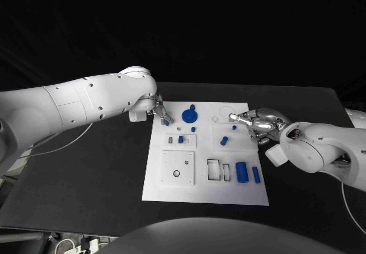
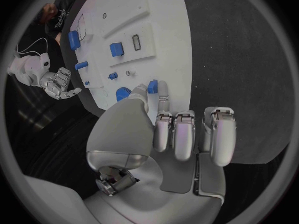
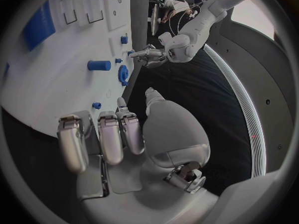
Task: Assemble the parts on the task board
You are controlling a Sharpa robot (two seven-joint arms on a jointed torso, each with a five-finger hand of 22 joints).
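Note:
The white task board (image 1: 229,196) lies mid-table. My left hand (image 1: 158,112) hovers at the board's far left corner, and its thumb and a finger pinch a small blue part (image 2: 152,86) close beside the blue gear (image 1: 190,114). The same gear (image 2: 122,93) sits just past the thumb. My right hand (image 1: 255,123) hangs over the board's far right area with its fingers (image 3: 99,134) curled and nothing in them. A small blue peg (image 3: 96,105) stands on the board just beyond them. A short blue cylinder (image 1: 224,141) lies nearby.
A small blue block (image 1: 181,139) sits in a raised white plate. A thick blue cylinder (image 1: 241,172) and a blue bar (image 1: 255,174) lie near the board's front right, beside two rectangular slots (image 1: 219,170). A square plate with a hole (image 1: 177,168) is front left. Black table (image 1: 91,174) surrounds the board.

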